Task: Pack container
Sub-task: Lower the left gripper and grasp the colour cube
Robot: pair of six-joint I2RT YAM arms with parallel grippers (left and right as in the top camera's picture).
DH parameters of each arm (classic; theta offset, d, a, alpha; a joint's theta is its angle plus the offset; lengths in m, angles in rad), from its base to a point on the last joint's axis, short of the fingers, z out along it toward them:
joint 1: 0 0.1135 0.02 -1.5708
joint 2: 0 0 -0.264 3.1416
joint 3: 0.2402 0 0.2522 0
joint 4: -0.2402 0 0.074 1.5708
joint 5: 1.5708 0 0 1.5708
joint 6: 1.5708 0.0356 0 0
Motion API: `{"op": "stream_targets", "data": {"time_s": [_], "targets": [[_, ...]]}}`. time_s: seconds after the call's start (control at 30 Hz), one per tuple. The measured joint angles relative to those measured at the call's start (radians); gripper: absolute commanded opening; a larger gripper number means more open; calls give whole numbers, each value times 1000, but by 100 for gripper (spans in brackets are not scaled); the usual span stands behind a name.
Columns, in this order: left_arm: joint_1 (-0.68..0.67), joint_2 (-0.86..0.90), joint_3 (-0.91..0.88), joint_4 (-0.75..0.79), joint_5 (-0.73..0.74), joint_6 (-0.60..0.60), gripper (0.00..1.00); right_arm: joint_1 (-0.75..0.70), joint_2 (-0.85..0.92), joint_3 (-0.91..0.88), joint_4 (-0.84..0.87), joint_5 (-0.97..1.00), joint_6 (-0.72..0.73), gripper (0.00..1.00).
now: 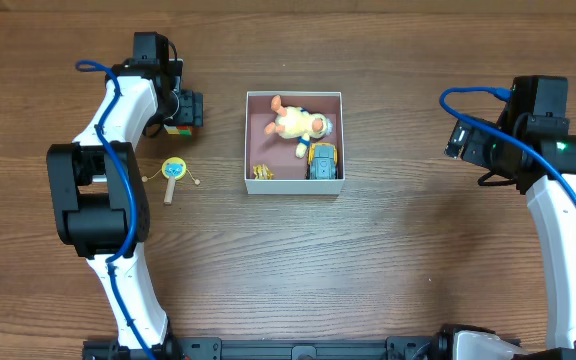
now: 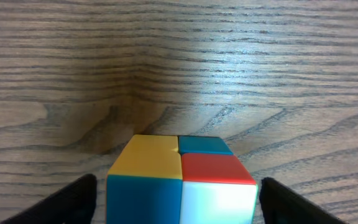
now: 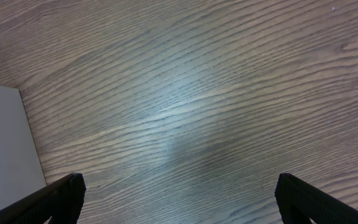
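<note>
The container (image 1: 246, 142), a square white-walled box with a pink inside, sits mid-table. It holds a cream doll (image 1: 298, 124), a blue and yellow toy car (image 1: 322, 160) and a small yellow toy (image 1: 262, 172). My left gripper (image 1: 180, 108) is low over a coloured cube (image 1: 178, 127) to the container's left. In the left wrist view its fingers (image 2: 178, 190) are open on either side of the cube (image 2: 166, 155), with small gaps. My right gripper (image 1: 458, 140) is open and empty to the container's right, over bare wood (image 3: 179, 186).
A small yellow and blue drum rattle on a stick (image 1: 175, 170) lies on the table in front of the cube. The container's white wall (image 3: 5, 143) shows at the left edge of the right wrist view.
</note>
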Motion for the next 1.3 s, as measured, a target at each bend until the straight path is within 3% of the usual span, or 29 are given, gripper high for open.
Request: {"op": "stream_targets", "data": {"time_s": [0.13, 0.47, 0.57, 1.03, 1.3], "targets": [[0, 0, 0, 0, 0, 0, 65, 0, 0, 0, 0, 0, 0, 100], [0, 0, 0, 4, -8, 0, 60, 0, 0, 0, 0, 0, 0, 100], [0, 0, 0, 4, -13, 0, 48, 0, 0, 0, 0, 0, 0, 100], [0, 0, 5, -4, -16, 0, 47, 0, 0, 0, 0, 0, 1, 100], [-1, 0, 178, -200, -11, 0, 45, 0, 0, 0, 0, 0, 1, 100]]}}
